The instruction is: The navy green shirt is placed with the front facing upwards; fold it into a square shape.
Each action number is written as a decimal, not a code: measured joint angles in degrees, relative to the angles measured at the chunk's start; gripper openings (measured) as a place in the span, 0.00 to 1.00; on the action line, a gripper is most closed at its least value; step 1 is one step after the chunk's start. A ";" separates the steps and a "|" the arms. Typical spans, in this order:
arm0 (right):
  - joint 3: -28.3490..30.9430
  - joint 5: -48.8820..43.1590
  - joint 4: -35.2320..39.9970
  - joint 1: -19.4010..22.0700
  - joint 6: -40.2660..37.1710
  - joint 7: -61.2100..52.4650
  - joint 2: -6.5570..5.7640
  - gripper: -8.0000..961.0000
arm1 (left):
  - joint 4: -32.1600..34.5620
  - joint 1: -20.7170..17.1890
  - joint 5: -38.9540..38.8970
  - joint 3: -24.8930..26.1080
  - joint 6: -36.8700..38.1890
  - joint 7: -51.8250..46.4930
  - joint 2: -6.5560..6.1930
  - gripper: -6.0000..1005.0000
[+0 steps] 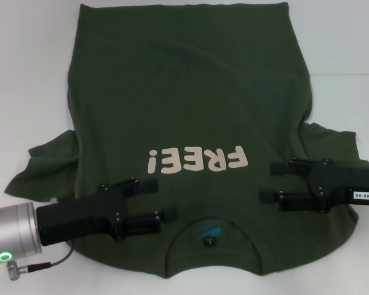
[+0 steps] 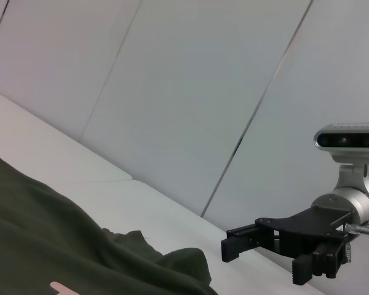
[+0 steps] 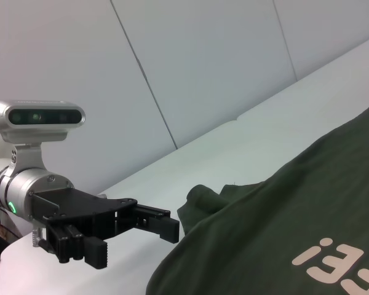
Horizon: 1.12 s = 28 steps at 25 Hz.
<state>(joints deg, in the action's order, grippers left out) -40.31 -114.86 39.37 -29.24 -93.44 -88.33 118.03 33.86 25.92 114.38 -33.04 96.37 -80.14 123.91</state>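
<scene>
Your left end effector (image 1: 163, 200) sits at lower left of the head frame, fingers apart over the navy green shirt (image 1: 184, 110); your right end effector (image 1: 270, 181) at lower right, fingers also apart. Contact with the cloth is hard to judge. The shirt lies flat on the white bench (image 1: 24, 74), cream "FREE!" lettering (image 1: 197, 161) up, its far hem reaching the frame's top edge. Wrist views show each opposite end effector raised above the bench.

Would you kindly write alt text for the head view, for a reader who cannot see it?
A dark green shirt lies front up on a white table, collar nearest the camera, cream FREE! lettering across the chest. The left gripper and right gripper, both open, sit over the shoulder areas on either side of the collar.
</scene>
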 joint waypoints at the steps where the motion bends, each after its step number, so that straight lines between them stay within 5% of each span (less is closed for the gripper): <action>1: 0.01 0.00 0.00 0.00 0.00 -0.01 0.01 0.94 | 0.04 0.01 -0.04 0.00 -0.01 -0.16 0.00 0.91; 15: 0.26 0.21 0.00 -0.32 0.22 -0.09 0.21 0.94 | 0.14 0.28 -0.14 0.80 -0.45 -1.66 -0.11 0.91; 28: 0.41 4.20 -1.75 -0.29 1.11 -0.09 0.62 0.94 | 0.39 -0.45 -0.22 11.55 -11.00 -6.14 -0.60 0.90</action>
<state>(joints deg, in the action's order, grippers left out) -39.90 -110.66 37.62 -29.53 -92.34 -88.42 118.66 34.25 25.47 114.16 -21.49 85.37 -86.28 123.32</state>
